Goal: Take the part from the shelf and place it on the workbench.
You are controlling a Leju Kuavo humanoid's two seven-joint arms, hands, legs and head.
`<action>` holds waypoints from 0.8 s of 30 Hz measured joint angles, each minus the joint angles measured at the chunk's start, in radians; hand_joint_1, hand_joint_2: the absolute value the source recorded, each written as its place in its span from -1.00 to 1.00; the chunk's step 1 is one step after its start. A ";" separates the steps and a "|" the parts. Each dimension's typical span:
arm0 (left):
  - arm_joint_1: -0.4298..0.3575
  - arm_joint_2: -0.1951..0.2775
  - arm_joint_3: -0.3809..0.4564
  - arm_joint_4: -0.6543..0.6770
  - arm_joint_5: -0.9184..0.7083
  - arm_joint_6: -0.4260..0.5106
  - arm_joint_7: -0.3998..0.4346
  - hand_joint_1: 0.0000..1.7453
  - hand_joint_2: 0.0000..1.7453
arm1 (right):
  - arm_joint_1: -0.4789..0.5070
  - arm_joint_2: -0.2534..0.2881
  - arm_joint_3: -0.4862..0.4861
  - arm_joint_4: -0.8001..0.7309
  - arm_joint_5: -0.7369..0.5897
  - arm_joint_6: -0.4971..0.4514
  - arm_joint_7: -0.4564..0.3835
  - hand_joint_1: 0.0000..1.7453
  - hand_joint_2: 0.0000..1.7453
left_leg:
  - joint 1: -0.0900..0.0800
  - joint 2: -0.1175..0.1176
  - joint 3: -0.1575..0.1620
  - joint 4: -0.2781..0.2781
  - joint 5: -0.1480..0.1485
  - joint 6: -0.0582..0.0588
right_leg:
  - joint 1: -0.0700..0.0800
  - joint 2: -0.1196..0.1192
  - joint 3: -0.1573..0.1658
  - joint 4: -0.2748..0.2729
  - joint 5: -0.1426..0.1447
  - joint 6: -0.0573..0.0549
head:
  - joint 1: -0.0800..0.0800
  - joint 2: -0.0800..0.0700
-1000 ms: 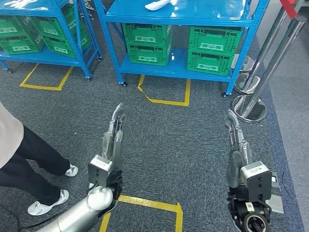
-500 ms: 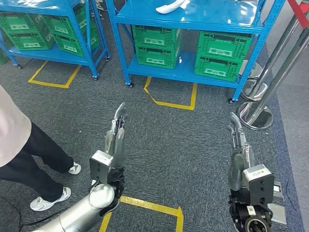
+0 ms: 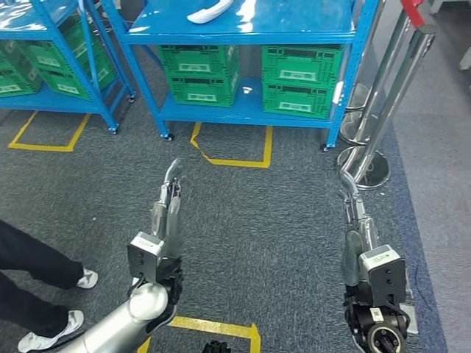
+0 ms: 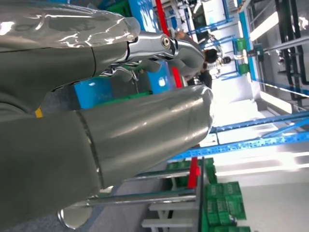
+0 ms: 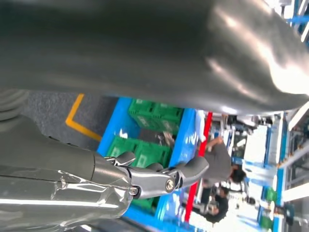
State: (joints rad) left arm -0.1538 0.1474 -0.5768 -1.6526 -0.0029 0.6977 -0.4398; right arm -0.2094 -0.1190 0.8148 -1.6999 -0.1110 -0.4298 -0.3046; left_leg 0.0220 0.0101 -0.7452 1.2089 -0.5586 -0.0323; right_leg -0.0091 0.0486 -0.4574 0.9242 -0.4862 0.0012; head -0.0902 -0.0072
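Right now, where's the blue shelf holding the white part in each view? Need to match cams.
Head view: blue shelf across the top middle, white part on its upper deck.
Left wrist view: small blue patch, mostly hidden; likely that shelf.
Right wrist view: blue frame around the crates.
Shared landmark: green crates; just a green strip by the blue patch in the left wrist view.

Open grey carpet (image 3: 266, 213) lies between both raised hands and the blue shelf (image 3: 244, 29) ahead. The shelf's top deck is bare around the white part (image 3: 202, 11) — reachable from above. Green crates (image 3: 244, 73) fill the lower tier. Steel stanchions (image 3: 383, 103) lean in beside the shelf's right end — a person's legs (image 3: 33, 287) stand at the left
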 joint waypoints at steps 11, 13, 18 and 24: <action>-0.001 0.003 0.000 0.000 0.016 0.000 -0.003 -1.00 -1.00 | -0.005 0.005 0.000 -0.001 0.007 -0.016 0.007 -1.00 -1.00 | -0.072 -0.057 0.128 -0.326 0.239 0.082 | 0.034 -0.036 0.010 0.219 -0.078 0.011 | 0.009 0.000; 0.001 0.005 0.000 0.000 0.017 0.000 -0.002 -1.00 -1.00 | -0.003 0.005 0.000 0.000 0.006 -0.016 0.008 -1.00 -1.00 | -0.071 -0.043 0.159 -0.322 0.212 0.085 | 0.021 -0.046 -0.073 0.300 -0.172 0.021 | 0.013 0.000; 0.001 0.004 0.000 0.001 0.016 0.000 -0.004 -1.00 -1.00 | 0.001 0.005 0.000 0.001 0.006 -0.008 0.006 -1.00 -1.00 | -0.076 -0.034 0.250 -0.321 0.144 0.085 | 0.027 -0.044 -0.088 0.080 -0.069 -0.007 | 0.028 0.000; -0.004 0.000 0.000 -0.001 0.012 0.000 -0.010 -1.00 -1.00 | -0.006 0.010 -0.001 -0.002 0.007 0.004 -0.001 -1.00 -1.00 | -0.080 -0.038 0.254 -0.239 0.127 0.065 | 0.022 -0.040 -0.013 -0.034 0.061 -0.037 | 0.037 0.000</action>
State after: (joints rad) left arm -0.1576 0.1471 -0.5769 -1.6535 0.0087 0.6974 -0.4500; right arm -0.2154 -0.1090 0.8142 -1.7016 -0.1044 -0.4257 -0.3057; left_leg -0.0584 -0.0276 -0.4910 0.9698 -0.4314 0.0323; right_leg 0.0124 0.0088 -0.4708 0.8898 -0.4250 -0.0363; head -0.0529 -0.0072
